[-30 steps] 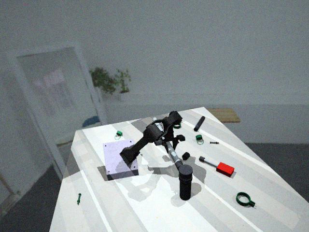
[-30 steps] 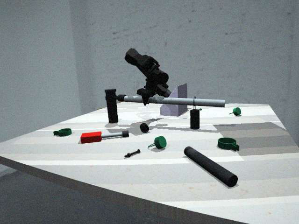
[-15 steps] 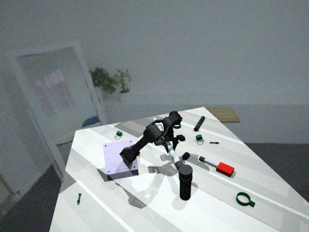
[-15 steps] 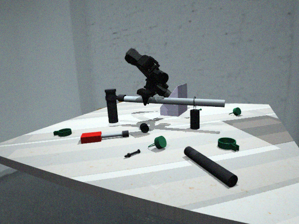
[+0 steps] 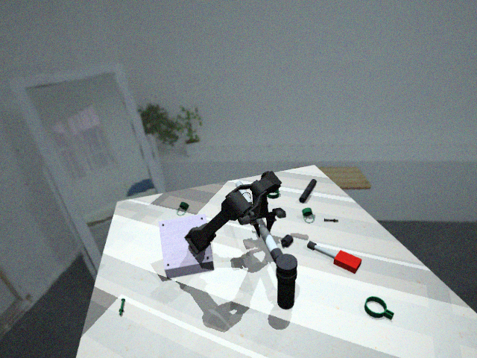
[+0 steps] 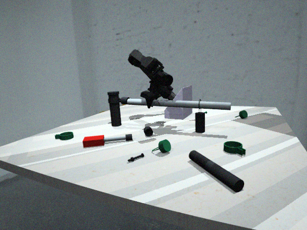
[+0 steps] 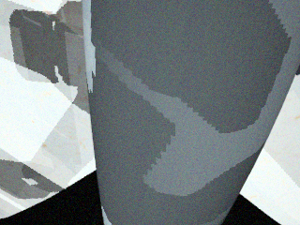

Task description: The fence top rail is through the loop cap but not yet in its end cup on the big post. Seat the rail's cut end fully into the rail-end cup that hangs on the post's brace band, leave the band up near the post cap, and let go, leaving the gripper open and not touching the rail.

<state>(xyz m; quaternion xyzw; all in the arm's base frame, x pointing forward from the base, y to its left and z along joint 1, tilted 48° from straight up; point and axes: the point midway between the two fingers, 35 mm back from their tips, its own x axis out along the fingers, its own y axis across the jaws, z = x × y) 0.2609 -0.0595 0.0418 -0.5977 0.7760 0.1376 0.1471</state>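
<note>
The grey rail (image 5: 270, 242) (image 6: 188, 104) (image 7: 187, 84) lies almost level, passing through the thin loop (image 6: 200, 100) above the short black post (image 6: 200, 122). Its near end meets the mouth of the dark rail-end cup (image 5: 276, 253) (image 6: 124, 100); how deep it sits inside cannot be told. The cup hangs on the brace band (image 6: 113, 99), high on the big post (image 5: 285, 294) (image 6: 115, 116), just under the post cap (image 5: 287, 262) (image 6: 113, 93). My gripper (image 5: 264, 226) (image 6: 149, 102) is shut on the rail between cup and loop. In the wrist view the rail hides the fingertips.
A lilac block (image 5: 182, 246) (image 6: 182, 109) stands behind the rail. A black cap (image 5: 287, 240) (image 6: 148, 131), a red-ended tool (image 5: 347, 261) (image 6: 93, 141), a green cap (image 6: 164, 145), a bolt (image 6: 135, 157), green bands (image 5: 376, 306) (image 6: 232, 147) and a black tube (image 6: 215, 170) lie on the table.
</note>
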